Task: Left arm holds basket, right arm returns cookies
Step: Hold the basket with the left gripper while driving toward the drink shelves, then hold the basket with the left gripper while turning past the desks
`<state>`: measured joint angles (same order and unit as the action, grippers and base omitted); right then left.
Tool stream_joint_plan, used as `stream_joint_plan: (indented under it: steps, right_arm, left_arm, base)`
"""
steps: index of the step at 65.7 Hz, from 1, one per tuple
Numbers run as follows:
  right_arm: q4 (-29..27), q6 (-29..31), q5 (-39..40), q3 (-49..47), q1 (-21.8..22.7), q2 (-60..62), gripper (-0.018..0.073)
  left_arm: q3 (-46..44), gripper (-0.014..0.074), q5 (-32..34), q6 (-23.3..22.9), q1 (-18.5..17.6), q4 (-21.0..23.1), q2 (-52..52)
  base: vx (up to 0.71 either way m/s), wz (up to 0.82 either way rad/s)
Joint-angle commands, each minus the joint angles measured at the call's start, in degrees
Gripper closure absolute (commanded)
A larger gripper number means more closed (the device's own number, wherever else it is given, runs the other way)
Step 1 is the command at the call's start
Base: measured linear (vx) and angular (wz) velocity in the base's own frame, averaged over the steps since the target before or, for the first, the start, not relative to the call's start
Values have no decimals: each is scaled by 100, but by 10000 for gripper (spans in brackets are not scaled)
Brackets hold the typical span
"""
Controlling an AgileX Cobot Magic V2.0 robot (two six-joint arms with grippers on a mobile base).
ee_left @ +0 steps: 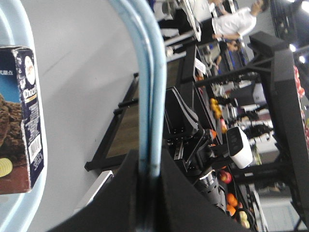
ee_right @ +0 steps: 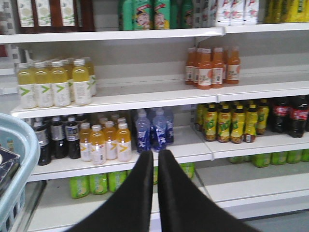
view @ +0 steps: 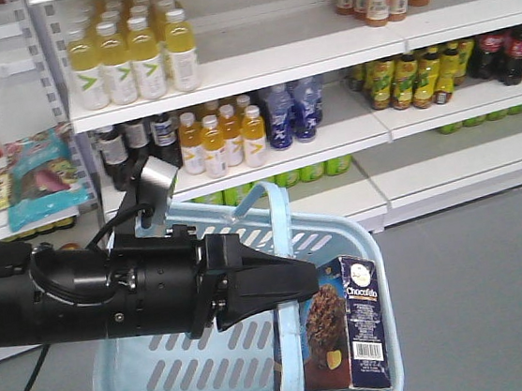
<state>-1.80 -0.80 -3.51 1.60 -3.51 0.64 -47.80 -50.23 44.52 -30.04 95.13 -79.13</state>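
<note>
Front view: bright, even overhead store light. The white shelves (view: 476, 9) are washed out, the frame is soft and grainy, and the black left arm (view: 83, 291) is nearly featureless with a faint sheen on top. Left wrist view: the handle of the basket (ee_left: 149, 96) is close to the lens and blurred, the left tool (ee_left: 147, 176) is underexposed at the bottom edge, and the ceiling lamps (ee_left: 292, 47) flare at top right. Right wrist view: the bottles (ee_right: 53, 87) are fairly sharp, the right tool (ee_right: 155, 153) is an unfocused black silhouette, and soft shadows lie under the shelf boards.
</note>
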Motion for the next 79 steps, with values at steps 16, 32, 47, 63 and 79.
stream_joint_plan:
  steps: [16,32,47,63,79]
  right_arm:
    - [44,23,393,106,8,73,570]
    - [44,23,393,106,8,73,570]
    - [44,23,393,106,8,73,570]
    - [44,23,393,106,8,73,570]
    - [44,23,393,106,8,73,570]
  left_arm:
    - [-207,599,-301,112,-33,686,183]
    - [-207,599,-302,112,-33,686,183]
    - [-207,599,-302,112,-33,686,183]
    - [-207,599,-302,112,-33,686,183]
    - [-207,599,-302,112,-33,686,183]
  base:
    - [32,-60]
    - [26,-75]
    - [22,-84]
    - [21,-80]
    - [18,-71]
